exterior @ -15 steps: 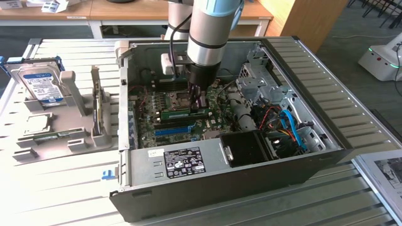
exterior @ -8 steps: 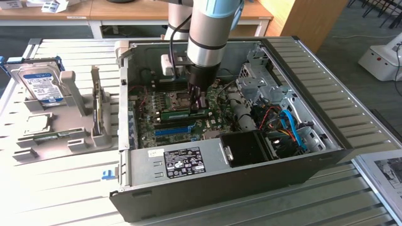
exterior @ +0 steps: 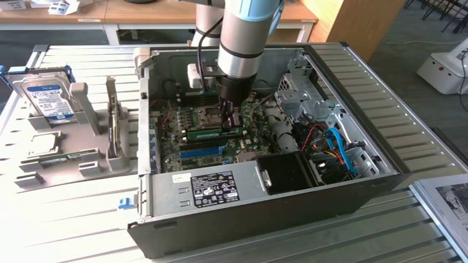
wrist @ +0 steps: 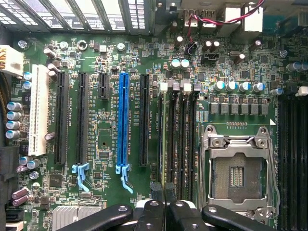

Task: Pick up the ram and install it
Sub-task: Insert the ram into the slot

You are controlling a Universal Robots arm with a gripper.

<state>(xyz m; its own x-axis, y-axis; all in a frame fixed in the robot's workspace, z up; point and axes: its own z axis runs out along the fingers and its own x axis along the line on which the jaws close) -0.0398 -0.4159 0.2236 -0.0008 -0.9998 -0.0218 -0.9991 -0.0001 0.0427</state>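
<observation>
On a slatted metal table point(exterior: 398, 129) — wooden desks point(exterior: 146, 13) behind — the fingers point(wrist: 153, 212) clench the ram point(exterior: 212, 132) inside the open case point(exterior: 292, 213).

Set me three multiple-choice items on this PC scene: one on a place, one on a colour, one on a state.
1. The hard drive stands: A on the floor; B on the grey stand at the exterior view's left of the case; C atop the power supply.
2. The long latched slot is: A red; B blue; C yellow.
3. The gripper is: A wide open; B shut on the ram; C shut on a cable.
B, it leans in the stand outside the case; B, blue plastic beside black slots; B, fingers closed on the green stick.
</observation>
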